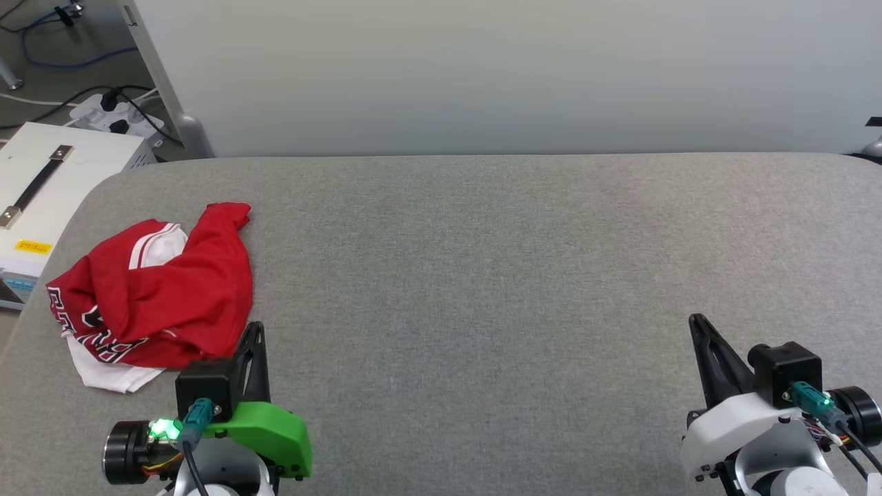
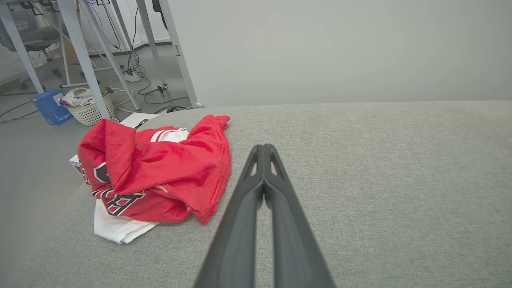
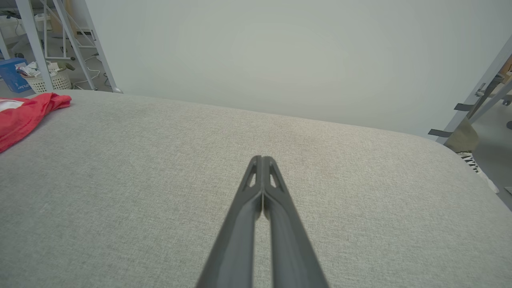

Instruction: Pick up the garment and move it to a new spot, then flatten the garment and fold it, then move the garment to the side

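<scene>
Left gripper [image 1: 255, 326] and right gripper [image 1: 694, 319] fingers meet, empty; the garment [image 1: 172, 289], at the left's ten o'clock, looks limp and light, best pinched on a raised fold.

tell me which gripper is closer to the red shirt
Left. The left gripper sits shut just right of the garment, not touching it. The right gripper is far off across the grey table, also shut.

One garment [image 1: 180, 296], one table [image 1: 496, 275], two sets of jaws
</scene>
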You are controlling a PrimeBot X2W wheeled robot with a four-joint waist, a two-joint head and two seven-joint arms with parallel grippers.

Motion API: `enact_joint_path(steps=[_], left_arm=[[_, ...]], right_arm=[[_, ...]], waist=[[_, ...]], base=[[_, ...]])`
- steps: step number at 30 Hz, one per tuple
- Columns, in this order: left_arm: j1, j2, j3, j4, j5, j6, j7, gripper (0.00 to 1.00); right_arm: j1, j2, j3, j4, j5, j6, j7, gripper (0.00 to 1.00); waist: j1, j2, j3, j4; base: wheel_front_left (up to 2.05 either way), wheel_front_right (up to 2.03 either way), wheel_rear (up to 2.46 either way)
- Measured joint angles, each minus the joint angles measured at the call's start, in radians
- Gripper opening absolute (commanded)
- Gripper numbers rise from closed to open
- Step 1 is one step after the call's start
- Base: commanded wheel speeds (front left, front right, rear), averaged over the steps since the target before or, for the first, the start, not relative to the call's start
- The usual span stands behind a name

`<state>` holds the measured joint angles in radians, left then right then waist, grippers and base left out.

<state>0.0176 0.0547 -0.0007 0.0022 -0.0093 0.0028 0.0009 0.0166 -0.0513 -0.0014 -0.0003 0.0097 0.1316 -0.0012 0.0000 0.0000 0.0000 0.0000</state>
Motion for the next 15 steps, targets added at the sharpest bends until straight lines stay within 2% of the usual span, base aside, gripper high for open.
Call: enact_joint_path(steps=[15], left_arm=[[0.0,0.0,0.0,0.0,0.0,0.0,0.0,0.0]], right_arm=[[0.0,0.0,0.0,0.0,0.0,0.0,0.0,0.0]], waist=[[0.0,0.0,0.0,0.0]], base=[[0.0,0.0,0.0]])
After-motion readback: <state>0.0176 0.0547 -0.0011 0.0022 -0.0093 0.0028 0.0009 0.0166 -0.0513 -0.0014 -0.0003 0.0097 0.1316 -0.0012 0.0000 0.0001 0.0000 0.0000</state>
